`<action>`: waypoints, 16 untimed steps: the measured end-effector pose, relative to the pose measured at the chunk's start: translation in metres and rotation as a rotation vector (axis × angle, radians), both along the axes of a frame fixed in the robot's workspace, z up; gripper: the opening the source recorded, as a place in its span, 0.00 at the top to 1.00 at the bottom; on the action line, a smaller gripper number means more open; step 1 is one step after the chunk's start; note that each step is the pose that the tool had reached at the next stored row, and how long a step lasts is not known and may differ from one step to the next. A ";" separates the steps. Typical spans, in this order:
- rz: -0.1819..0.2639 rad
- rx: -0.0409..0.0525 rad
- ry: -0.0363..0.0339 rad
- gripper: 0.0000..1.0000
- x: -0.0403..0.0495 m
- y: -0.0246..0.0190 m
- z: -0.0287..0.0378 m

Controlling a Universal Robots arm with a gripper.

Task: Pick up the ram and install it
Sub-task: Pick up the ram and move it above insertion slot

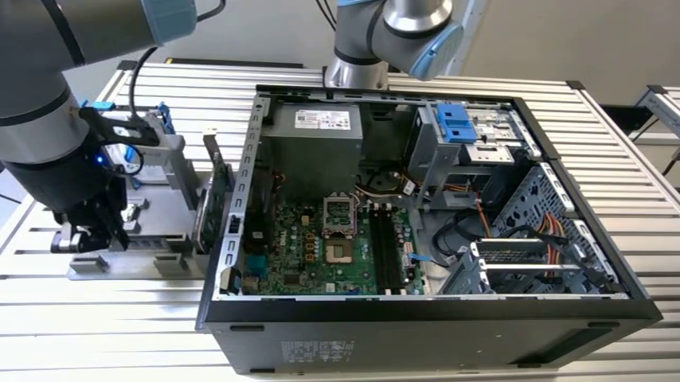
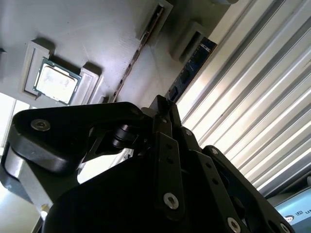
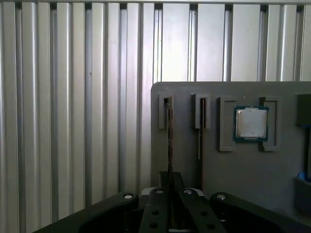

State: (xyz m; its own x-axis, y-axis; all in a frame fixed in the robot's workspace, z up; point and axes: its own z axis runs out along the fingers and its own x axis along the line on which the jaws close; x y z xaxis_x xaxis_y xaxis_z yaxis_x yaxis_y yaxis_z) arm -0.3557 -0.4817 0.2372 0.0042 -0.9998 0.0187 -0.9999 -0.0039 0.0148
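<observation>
The ram (image 3: 169, 141) is held on edge in my gripper, lifted out of the slot nearest the rim of a grey holder tray (image 3: 243, 184); in the second wrist view the ram (image 2: 192, 65) is a dark, narrow stick beside the ribbed table. My gripper (image 3: 170, 180) is down at the near end of that stick, its fingers drawn together around it. The fingertips of the gripper (image 2: 163, 104) meet right where the stick ends. In the exterior view the gripper (image 1: 91, 239) hangs low over the tray (image 1: 127, 267), at the exterior view's left of the open computer case (image 1: 425, 314).
A second slot (image 3: 200, 128) holds another thin stick beside the first. A square silver processor (image 3: 250, 123) lies in its pocket further along the tray. A green card (image 1: 218, 207) stands upright between tray and case. Dark memory slots (image 1: 384, 247) sit on the motherboard.
</observation>
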 end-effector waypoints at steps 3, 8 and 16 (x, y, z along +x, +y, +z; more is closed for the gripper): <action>0.000 0.0000 0.0000 1.00 0.0000 0.0000 0.0065; 0.000 0.0000 0.0000 1.00 0.0000 0.0000 0.0117; 0.000 0.0000 0.0001 1.00 0.0000 0.0000 0.0189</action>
